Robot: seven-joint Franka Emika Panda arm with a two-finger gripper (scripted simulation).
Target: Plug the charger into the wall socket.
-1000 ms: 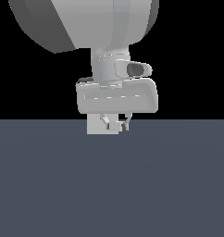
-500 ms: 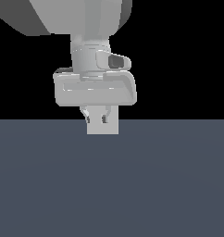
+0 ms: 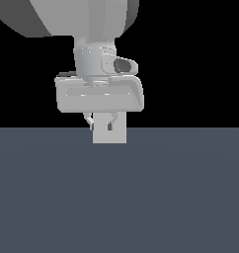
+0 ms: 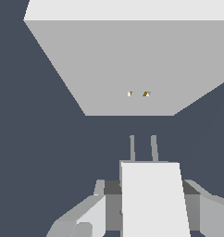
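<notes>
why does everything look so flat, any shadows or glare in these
Exterior view: black backdrop, soft highlights on the gripper, no cast shadow under the charger. Wrist view: the wall socket is evenly shaded, no glare; edges sharp, nothing blurred.

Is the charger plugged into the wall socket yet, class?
Out. In the wrist view the charger's prongs stop short of the wall socket's holes.

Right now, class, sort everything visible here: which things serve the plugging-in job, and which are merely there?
Job:
- small white block charger with two prongs
- flat light-grey square wall socket with two tiny holes
- grey robot gripper, shut on the charger

Merely there:
- dark blue-grey floor
</notes>
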